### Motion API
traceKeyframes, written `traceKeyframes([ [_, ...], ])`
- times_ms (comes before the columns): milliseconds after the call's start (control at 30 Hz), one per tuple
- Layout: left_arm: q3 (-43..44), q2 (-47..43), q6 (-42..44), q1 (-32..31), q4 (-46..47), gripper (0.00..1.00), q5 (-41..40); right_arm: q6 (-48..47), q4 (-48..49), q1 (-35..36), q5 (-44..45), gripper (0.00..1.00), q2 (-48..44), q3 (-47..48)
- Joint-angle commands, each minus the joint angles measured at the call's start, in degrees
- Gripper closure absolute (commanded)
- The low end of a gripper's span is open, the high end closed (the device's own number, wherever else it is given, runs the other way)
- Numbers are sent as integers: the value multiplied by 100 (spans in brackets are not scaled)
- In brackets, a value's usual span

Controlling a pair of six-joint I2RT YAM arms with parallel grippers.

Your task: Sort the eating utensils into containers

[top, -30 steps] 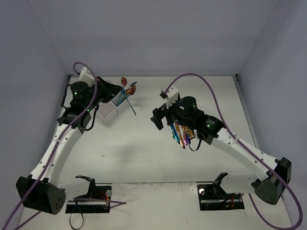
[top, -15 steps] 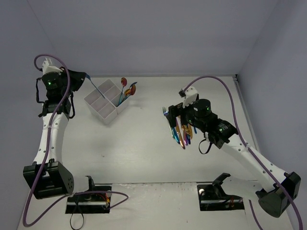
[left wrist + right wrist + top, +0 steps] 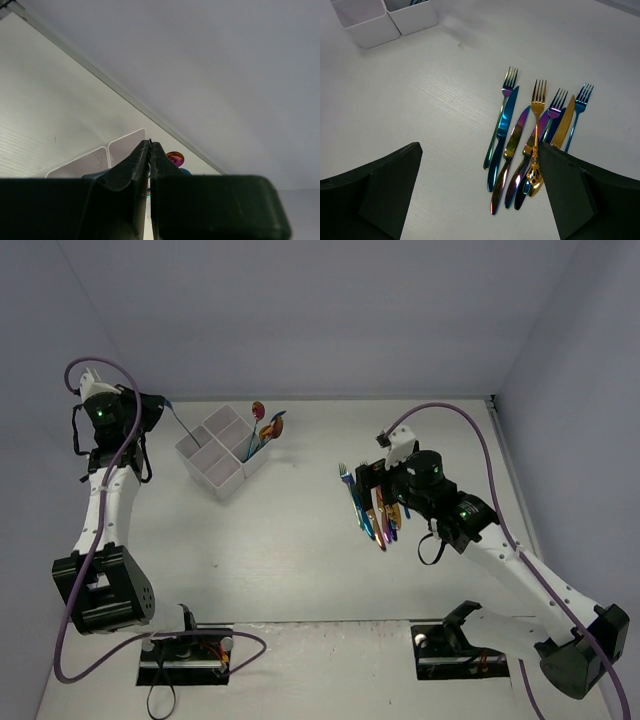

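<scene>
Through the overhead camera I see a pale off-white table [image 3: 280, 560] with a fine straight grain. Plain lavender-grey walls [image 3: 320, 320] close it in on the left, far and right sides, and a thin light strip runs where the far wall meets the tabletop. The white six-compartment box [image 3: 222, 488] stands at the far left, turned corner-on to me. A few stored utensils [image 3: 266, 426], reddish and blue, lean out of its right-hand compartment over the far rim. My left gripper [image 3: 160, 405] is raised beside the left wall, just left of the box. In the wrist view its jaws are pressed together. A thin blue utensil [image 3: 178, 421] slants from them down toward the box's left corner, so I read it as pinched there, though the contact itself is hard to make out. On the right half of the table the loose utensils [image 3: 378, 512] lie side by side in a tight, partly overlapping row, well apart from the box. They are forks and knives in blue, purple, green and gold. My right gripper [image 3: 372, 476] hangs over them with its fingers [image 3: 375, 195] spread wide, holding nothing. The fork tines point toward the far wall.
</scene>
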Motion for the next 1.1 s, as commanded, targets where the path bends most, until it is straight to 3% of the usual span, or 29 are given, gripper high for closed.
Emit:
traceKeyframes([
  [0, -269, 127, 268, 50, 1159, 100, 63, -53, 215, -53, 6, 1, 8, -34],
  [167, -725, 203, 301, 106, 1471, 99, 211, 67, 211, -62, 156, 1, 238, -84],
  [300, -1042, 72, 352, 201, 1467, 89, 204, 246, 206, -68, 272, 2, 483, -124],
  [400, -1304, -104, 318, 303, 1459, 71, 226, 408, 188, -90, 515, 4, 661, -123],
  [500, -1602, -387, 311, 430, 1372, 47, 234, 639, 156, -132, 609, 9, 911, -66],
  [567, -1643, -579, 406, 448, 1234, 39, 215, 703, 143, -161, 655, 10, 1039, -36],
  [733, -1168, -985, 1113, 355, -710, 27, 49, 1102, 33, -576, 906, 20, 1430, 96],
  [900, -409, -1352, 2275, -325, -2522, 22, -928, 1491, -104, -1419, 805, 28, 2020, 376],
  [1067, -407, -1794, 2702, -1141, -3300, 21, -1094, 1459, -116, -1991, 672, 34, 2872, 882],
])
